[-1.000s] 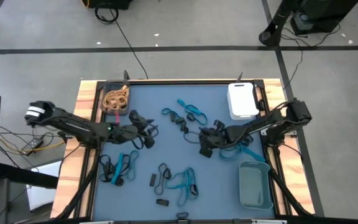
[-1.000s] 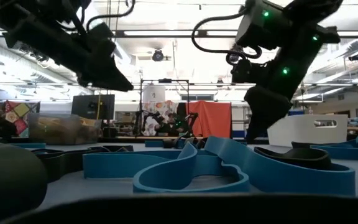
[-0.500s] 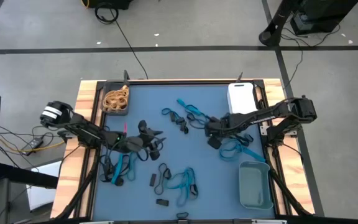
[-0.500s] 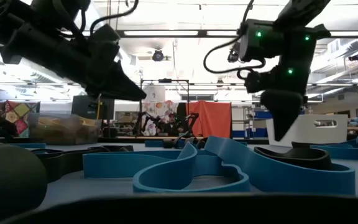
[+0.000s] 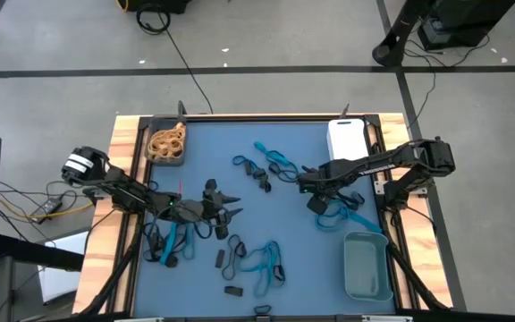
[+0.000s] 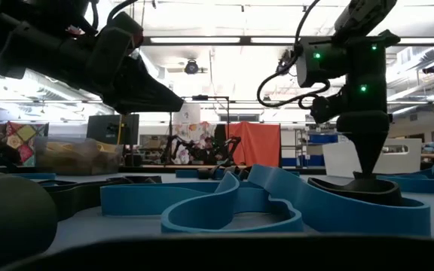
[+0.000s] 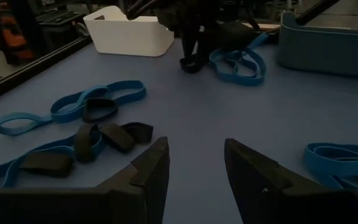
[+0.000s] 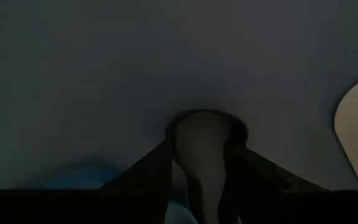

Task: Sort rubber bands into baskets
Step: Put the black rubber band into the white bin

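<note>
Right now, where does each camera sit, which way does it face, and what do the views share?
High: overhead, straight down on the table; both arms, left claw, right claw.
Low: table height, level across into the room; blue band up close, arms coming down from above.
Left wrist: looks past its open fingers across the mat to the white basket.
Right wrist: pressed close to the mat, fingers around a black band.
Shared: the left wrist and high views both show the right claw and white basket.

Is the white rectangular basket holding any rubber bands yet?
No: in the high view the white rectangular basket shows only bare white inside, while the tan rubber bands sit in the dark basket.
</note>
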